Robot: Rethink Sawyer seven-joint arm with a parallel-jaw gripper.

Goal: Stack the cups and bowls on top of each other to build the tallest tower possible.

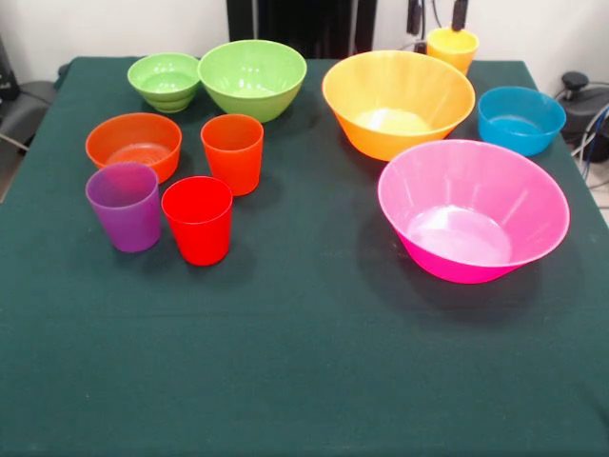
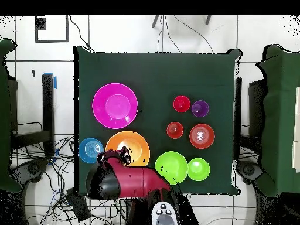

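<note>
Front view: the pincer hangs above the yellow cup, its state impossible to tell; bowls stand unstacked across the worktop.

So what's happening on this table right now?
Nothing is stacked yet. The pink bowl, yellow-orange bowl, blue bowl, two green bowls, an orange bowl and four cups all stand apart, upright on the green table. The robot's end effector hangs by the yellow cup at the table's edge, holding nothing that can be made out.
</note>
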